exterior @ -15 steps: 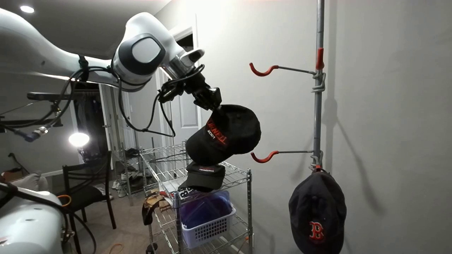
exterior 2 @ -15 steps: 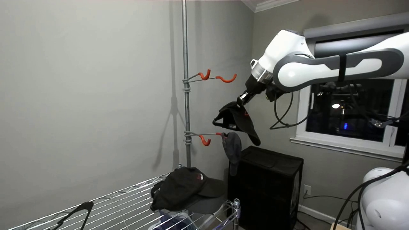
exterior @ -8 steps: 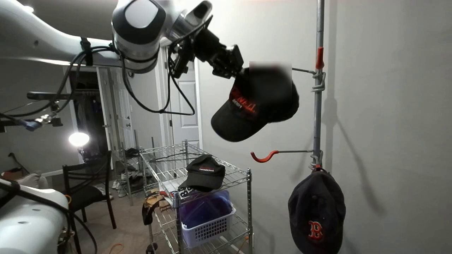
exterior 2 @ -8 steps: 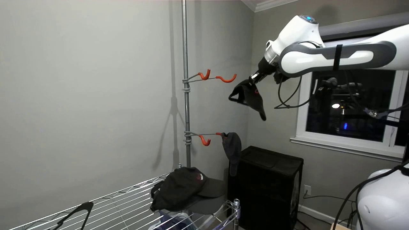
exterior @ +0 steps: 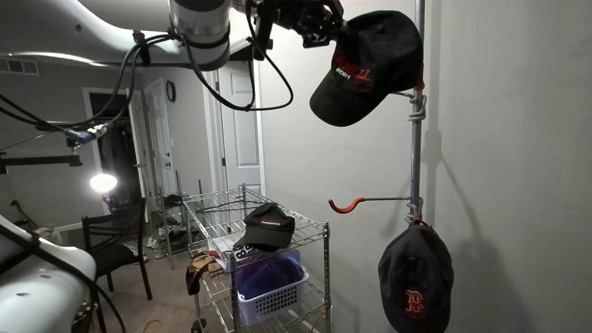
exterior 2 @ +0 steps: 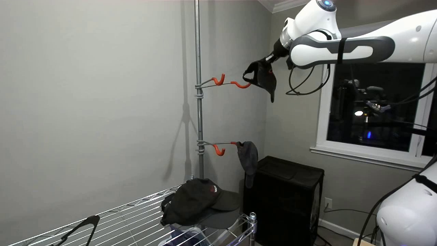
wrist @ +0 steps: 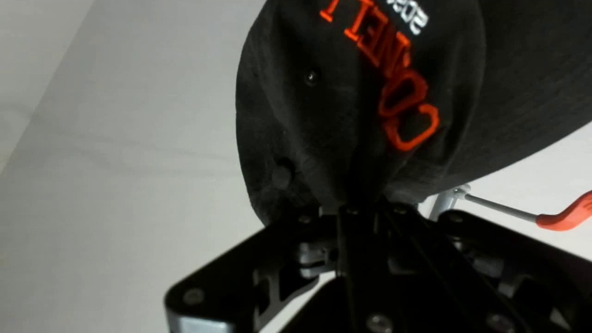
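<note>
Near upper red hook (exterior 2: 241,86), jaws clamped on black cap (exterior: 381,51); brim edge (exterior: 339,120) tilted down, well above wire rack (exterior: 327,268).

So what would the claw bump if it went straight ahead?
The claw is gripping a black Cornell cap; past that, perhaps an upper orange hook or the metal pole comes first, but depth is unclear.

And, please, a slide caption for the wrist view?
Jaws pinching a black, red-lettered cap, with a red hook beyond.
</note>
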Motion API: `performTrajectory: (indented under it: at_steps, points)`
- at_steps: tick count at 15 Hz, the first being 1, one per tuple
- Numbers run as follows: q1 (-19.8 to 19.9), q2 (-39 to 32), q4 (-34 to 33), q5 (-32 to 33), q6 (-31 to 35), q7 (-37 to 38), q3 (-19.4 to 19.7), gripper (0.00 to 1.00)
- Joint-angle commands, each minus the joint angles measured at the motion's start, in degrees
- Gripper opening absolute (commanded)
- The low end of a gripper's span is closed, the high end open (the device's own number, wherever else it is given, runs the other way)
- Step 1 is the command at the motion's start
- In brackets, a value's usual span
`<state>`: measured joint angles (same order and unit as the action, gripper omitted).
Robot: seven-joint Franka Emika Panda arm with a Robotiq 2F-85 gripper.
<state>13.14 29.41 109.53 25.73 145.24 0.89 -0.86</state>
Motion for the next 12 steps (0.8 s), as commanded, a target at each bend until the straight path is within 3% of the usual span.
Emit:
performTrajectory:
  at_steps: [1, 6, 12]
  points:
    - [4.74, -4.31, -6.47, 5.99, 3.4, 5.2, -2.68, 0.02]
    - [8.09, -7.51, -13.13, 14.63, 3.75, 11.67, -4.92, 0.02]
    - [6.33, -9.56, -17.84, 21.13, 2.78, 16.85, -3.61, 0.02]
